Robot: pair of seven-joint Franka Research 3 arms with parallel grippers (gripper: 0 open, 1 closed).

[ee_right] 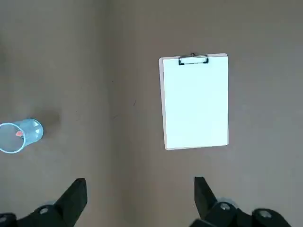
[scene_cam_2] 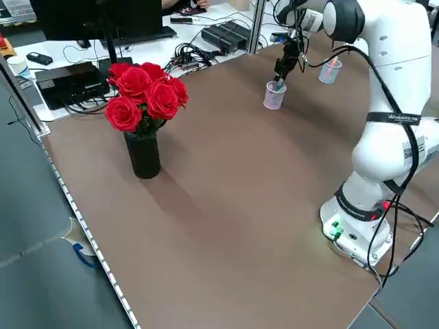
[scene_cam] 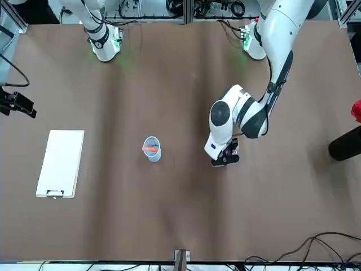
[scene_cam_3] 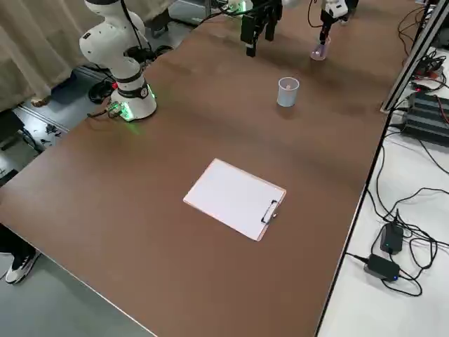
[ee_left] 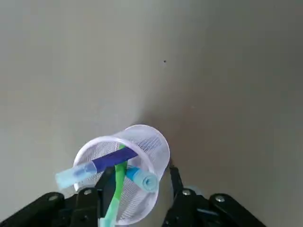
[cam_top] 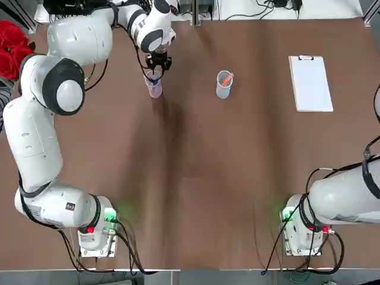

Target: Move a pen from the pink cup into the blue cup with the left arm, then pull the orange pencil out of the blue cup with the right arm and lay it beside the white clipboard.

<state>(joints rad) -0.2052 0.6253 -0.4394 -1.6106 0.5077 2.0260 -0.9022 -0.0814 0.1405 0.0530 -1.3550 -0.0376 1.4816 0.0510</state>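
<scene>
- The brown tabletop (cam_top: 196, 172) runs in a broad stretch between the two arm bases, and more of it lies between the blue cup (cam_top: 222, 91) and the white clipboard (cam_top: 312, 84).
- The clipboard lies flat toward the robot's right, its metal clip (cam_top: 306, 57) at the end away from the robot; brown tabletop shows along both long sides.
- Both cups are nearer the far edge of the table than the robot's bases.
- The pink cup (cam_top: 155, 90) has a purple pen (ee_left: 116, 158), a green pen (ee_left: 118, 189) and a light-blue pen (ee_left: 144, 178) in it, their ends sticking up past the rim.
- The blue cup stands upright between the pink cup and the clipboard, with the orange pencil (cam_top: 227, 81) leaning inside, one end poking over the rim.
- The left gripper (ee_left: 142, 177) is down at the pink cup's mouth, fingers apart with the pen ends around and between them; I can't see it gripping any.
- The right gripper (ee_right: 140, 184) hangs above the table on the robot's side of the clipboard, spread wide, holding nothing.
- Off beyond the left arm, red roses (scene_cam_2: 147, 96) stand in a black vase (scene_cam_2: 143, 154).
- Black cables (cam_top: 127, 249) loop around the arm bases.
</scene>
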